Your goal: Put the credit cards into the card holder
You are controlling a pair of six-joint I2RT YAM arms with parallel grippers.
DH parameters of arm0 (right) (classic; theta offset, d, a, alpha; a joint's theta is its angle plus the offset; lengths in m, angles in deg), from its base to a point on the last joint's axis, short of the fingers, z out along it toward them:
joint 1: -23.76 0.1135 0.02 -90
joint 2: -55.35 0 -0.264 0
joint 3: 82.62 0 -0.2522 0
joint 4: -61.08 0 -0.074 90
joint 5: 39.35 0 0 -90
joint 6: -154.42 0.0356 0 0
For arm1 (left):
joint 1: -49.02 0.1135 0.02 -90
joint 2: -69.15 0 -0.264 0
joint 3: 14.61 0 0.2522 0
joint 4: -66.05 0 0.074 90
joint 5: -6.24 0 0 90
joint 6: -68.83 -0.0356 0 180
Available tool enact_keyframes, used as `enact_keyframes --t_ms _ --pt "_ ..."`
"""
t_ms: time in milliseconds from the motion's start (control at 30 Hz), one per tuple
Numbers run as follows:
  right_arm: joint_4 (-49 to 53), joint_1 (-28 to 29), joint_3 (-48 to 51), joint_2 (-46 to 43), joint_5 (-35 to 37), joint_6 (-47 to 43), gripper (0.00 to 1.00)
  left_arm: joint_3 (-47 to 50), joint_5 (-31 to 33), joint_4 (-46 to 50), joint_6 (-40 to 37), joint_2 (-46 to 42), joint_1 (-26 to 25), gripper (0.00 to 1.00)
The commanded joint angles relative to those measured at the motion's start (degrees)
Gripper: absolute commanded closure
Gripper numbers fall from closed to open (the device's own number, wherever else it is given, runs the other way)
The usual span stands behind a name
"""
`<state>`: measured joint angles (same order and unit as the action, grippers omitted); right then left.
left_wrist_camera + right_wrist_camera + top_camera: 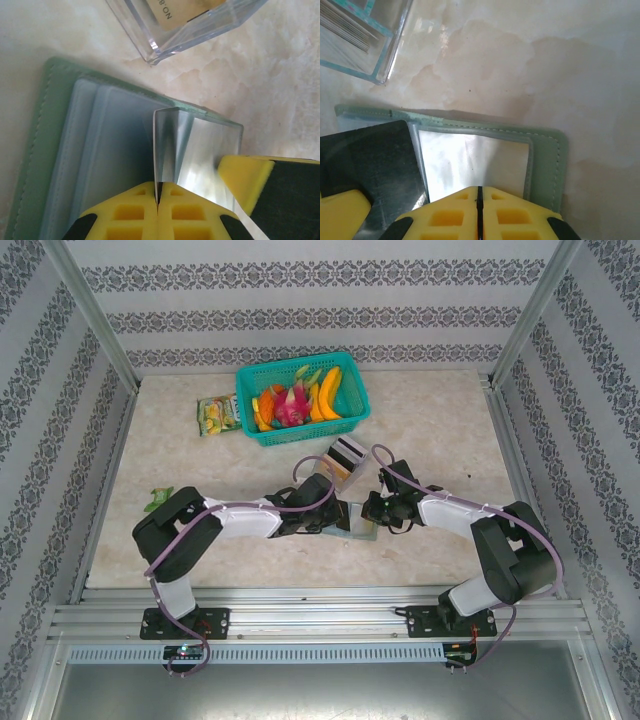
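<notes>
Card holder [45,150]: grey-green, stitched edge, open flat.
Left pincer [158,197]: pinches a dark card, upright over the holder.
Right pincer [479,197]: closed.
Beyond pincers: clear box [170,35], near.

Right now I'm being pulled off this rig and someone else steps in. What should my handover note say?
Left gripper: shut, pinching a dark card and holding it upright at the card holder.
Right gripper: shut, tips at the holder's inner pocket edge; I cannot tell whether it grips.
Card holder: open flat on the table between the arms.
Other credit cards: stacked in the clear box just beyond the holder.
Done: holder open, one card brought to it.
Left: the pockets in sight look empty, so the cards have yet to go in.
</notes>
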<state>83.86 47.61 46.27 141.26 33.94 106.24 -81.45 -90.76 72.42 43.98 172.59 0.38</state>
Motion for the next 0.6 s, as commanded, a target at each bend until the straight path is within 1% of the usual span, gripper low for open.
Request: enact_keyframes --t_ms 0,133,233,300,467,567 --pt "3.1 0.3 0.2 0.9 1.7 -0.9 0.90 -0.2 -1.6 4.7 -0.6 4.3 -0.6 1.00" --pt "3.6 0.2 -0.1 0.5 2.4 -1.0 0.90 0.9 -0.7 4.5 -1.7 2.3 -0.9 1.00" --pt "3.8 -0.1 -0.2 0.2 2.6 -1.0 0.89 0.4 -2.2 4.7 -3.4 2.4 -0.9 1.00" --pt "4.2 -0.3 -0.4 0.3 2.4 -1.3 0.89 0.8 -1.6 4.8 -3.3 2.3 -0.9 1.00" --pt "5.3 -0.7 -0.6 -0.8 2.2 -1.7 0.86 -1.3 -1.6 6.0 -10.4 3.6 -1.1 1.00" --pt "6.2 -1.3 -0.7 -3.8 1.5 -1.8 0.82 -1.1 -2.4 5.4 -11.9 4.3 -1.1 1.00"
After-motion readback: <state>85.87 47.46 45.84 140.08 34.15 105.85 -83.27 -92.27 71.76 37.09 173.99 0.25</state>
